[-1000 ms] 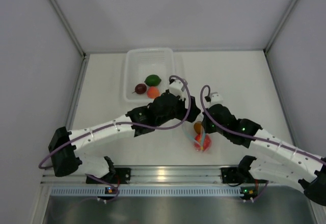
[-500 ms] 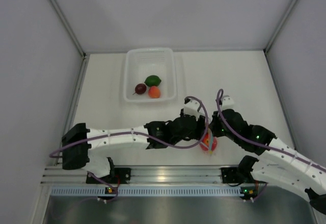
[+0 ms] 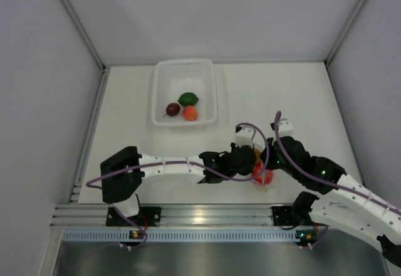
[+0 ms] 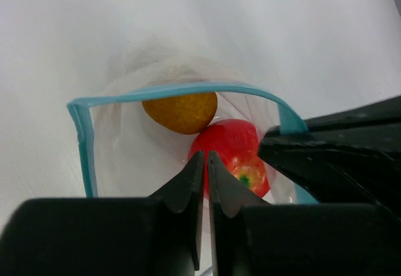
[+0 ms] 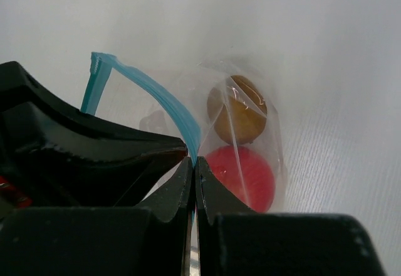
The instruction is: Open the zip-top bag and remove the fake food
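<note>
Fingers of the left gripper (image 4: 202, 161) are seen pressed together on the near lip of the zip-top bag (image 4: 119, 157), at the bottom centre of the left wrist view. The right gripper (image 5: 193, 163) is clamped on the teal zip strip (image 5: 156, 97), as shown in both wrist views. Inside the open pouch, a red fruit (image 4: 229, 147) and a brownish-orange fruit (image 4: 180, 110) are touching. Only the top view shows the white tub (image 3: 164, 78) at upper centre, holding a green fruit (image 3: 188, 98), a maroon fruit (image 3: 173, 108) and an orange fruit (image 3: 190, 113), well apart from the bag.
</note>
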`<action>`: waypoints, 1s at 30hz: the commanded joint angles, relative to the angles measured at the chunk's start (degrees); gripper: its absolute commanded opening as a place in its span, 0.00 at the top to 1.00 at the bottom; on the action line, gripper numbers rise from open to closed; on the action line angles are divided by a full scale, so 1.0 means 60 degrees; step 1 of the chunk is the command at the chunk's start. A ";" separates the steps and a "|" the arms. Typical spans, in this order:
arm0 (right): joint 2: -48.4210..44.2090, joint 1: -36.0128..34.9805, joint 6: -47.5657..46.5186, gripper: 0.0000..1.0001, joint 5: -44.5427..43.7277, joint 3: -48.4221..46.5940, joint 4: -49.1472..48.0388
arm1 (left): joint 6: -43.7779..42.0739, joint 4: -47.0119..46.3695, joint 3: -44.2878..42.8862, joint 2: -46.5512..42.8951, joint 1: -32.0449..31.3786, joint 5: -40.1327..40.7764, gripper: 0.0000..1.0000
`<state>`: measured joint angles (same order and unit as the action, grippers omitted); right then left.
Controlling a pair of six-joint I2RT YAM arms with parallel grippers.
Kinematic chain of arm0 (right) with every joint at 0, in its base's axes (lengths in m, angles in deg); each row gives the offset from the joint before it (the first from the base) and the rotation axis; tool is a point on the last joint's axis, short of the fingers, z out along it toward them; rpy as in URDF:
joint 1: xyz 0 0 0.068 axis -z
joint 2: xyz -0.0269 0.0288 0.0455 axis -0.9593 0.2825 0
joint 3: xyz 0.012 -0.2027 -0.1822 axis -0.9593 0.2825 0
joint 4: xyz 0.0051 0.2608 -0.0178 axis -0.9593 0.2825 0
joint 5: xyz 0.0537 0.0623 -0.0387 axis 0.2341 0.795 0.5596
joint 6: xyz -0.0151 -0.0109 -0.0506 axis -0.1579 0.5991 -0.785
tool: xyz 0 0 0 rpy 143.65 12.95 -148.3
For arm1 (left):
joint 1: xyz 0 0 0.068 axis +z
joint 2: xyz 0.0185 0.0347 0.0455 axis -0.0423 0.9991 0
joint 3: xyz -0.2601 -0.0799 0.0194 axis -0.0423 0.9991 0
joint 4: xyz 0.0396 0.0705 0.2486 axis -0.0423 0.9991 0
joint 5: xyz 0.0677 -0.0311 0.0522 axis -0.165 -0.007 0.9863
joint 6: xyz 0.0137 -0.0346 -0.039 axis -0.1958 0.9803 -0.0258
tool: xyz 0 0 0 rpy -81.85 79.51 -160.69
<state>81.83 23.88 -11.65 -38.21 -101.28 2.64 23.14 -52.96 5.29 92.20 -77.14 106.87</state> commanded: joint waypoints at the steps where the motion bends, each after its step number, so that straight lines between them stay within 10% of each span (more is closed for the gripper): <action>1: -0.0268 0.0039 0.0129 1.00 -0.0467 -0.0425 0.0363 | 0.0508 -0.0588 -0.0254 0.0452 0.0118 0.0552 0.92; 17: 0.0537 0.0039 -0.0252 1.00 -0.1583 -0.1260 0.1009 | 0.1534 0.1667 0.0434 0.0059 0.0646 0.2719 1.00; 30: 0.1240 0.0039 0.0494 1.00 0.1329 -0.0441 -0.2490 | 0.0846 0.3290 0.1870 -0.2531 0.2051 0.2998 1.00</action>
<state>88.32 23.88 -11.37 -34.52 -105.26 -2.94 30.42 -39.41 14.99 82.71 -67.39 122.33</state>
